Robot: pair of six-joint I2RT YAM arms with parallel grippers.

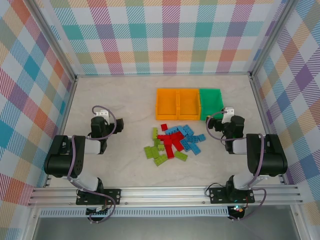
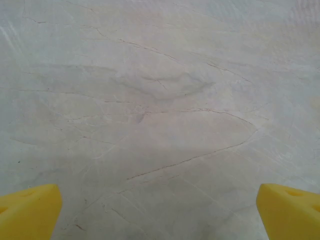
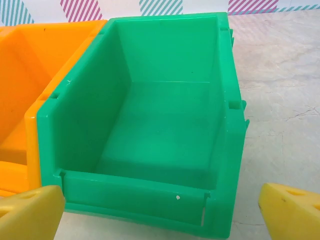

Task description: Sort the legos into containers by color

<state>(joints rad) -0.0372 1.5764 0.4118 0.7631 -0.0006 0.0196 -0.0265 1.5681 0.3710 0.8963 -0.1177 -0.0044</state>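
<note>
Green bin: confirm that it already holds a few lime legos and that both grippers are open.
Not quite. The green bin is empty, as the right wrist view shows; the legos lie in a pile on the table. The left gripper and the right gripper are indeed open.

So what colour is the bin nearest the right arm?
The bin is green, clearest in the right wrist view.
</note>
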